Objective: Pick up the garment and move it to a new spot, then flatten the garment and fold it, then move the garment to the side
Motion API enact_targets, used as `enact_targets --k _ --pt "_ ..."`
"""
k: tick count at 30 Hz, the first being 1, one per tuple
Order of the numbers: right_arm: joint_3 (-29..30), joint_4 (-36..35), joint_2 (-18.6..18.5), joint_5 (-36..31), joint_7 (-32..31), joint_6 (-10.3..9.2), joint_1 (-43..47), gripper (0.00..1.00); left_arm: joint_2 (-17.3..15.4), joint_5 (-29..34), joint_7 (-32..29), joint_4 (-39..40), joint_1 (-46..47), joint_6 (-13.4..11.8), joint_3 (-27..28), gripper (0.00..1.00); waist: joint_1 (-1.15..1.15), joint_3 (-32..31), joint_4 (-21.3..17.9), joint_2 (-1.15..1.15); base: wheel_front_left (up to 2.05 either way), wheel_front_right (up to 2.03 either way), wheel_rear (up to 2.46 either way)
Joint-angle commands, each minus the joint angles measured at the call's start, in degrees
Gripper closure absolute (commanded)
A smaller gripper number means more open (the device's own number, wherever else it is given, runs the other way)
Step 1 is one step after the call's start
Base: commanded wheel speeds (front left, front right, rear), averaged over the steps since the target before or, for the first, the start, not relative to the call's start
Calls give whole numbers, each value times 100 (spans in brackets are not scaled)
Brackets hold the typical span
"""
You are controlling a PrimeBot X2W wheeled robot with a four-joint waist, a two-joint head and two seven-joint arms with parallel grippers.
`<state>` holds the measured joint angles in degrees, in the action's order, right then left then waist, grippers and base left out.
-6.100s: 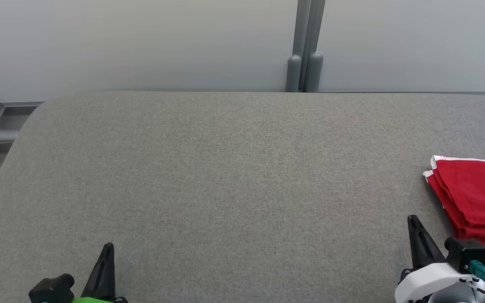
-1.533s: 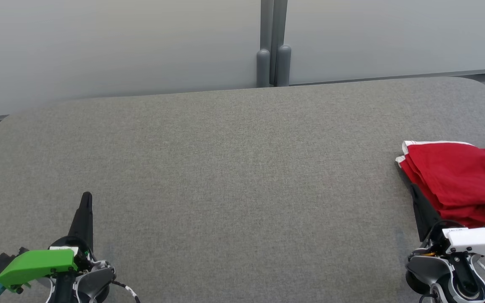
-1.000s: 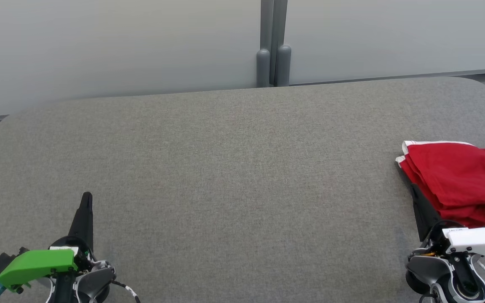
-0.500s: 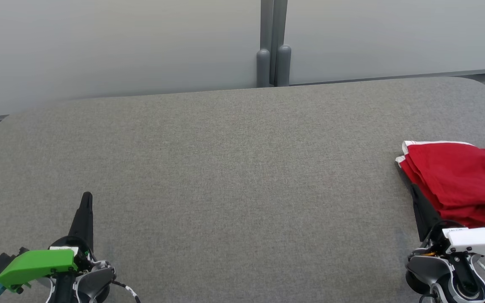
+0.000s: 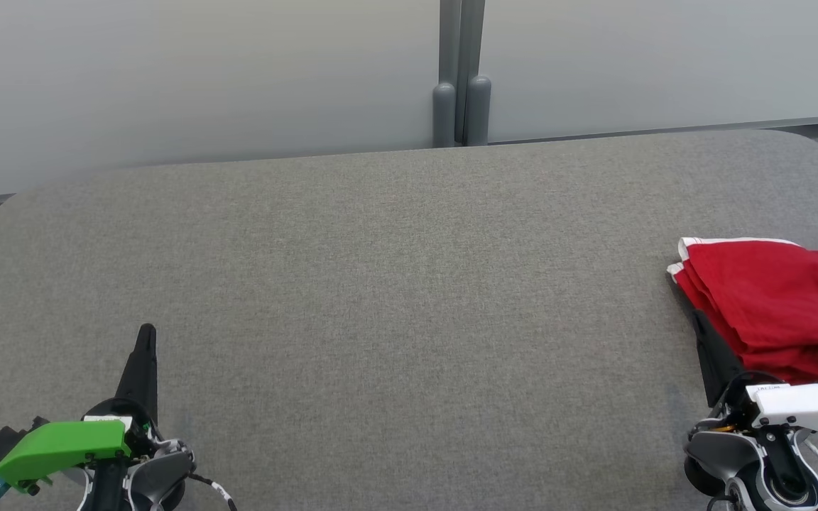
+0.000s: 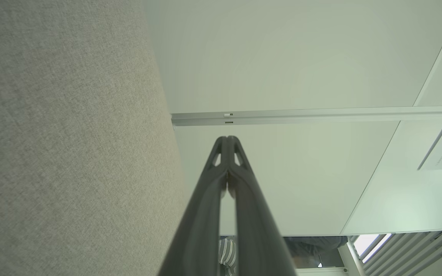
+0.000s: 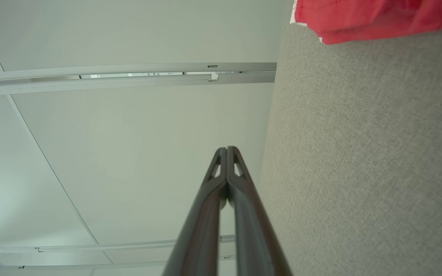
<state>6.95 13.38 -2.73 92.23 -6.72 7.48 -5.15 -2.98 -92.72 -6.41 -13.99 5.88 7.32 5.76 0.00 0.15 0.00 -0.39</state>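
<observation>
L end effector (image 5: 146,332) & R end effector (image 5: 698,317) are resting closed, empty; red garment (image 5: 771,305) is lying at desk (image 5: 409,284) right edge.

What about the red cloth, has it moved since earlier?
No. The red garment lies as far right of the grey post as before; the camera turned.

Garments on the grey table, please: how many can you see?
1. A folded red garment with white trim lies at the table's right side; the frame edge cuts it off, so more may be hidden.
</observation>
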Motion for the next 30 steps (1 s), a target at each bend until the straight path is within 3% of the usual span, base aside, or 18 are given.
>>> enact_targets --k 1,30 --pt "14 -20 -29 42 -5 2 -63 100 1 23 -2 7 61 30 27 100 0 0 0 39 0 0 0" --pt "15 -20 -29 42 -4 2 -62 100 8 31 -9 8 62 31 34 100 0 0 0 39 0 0 0"
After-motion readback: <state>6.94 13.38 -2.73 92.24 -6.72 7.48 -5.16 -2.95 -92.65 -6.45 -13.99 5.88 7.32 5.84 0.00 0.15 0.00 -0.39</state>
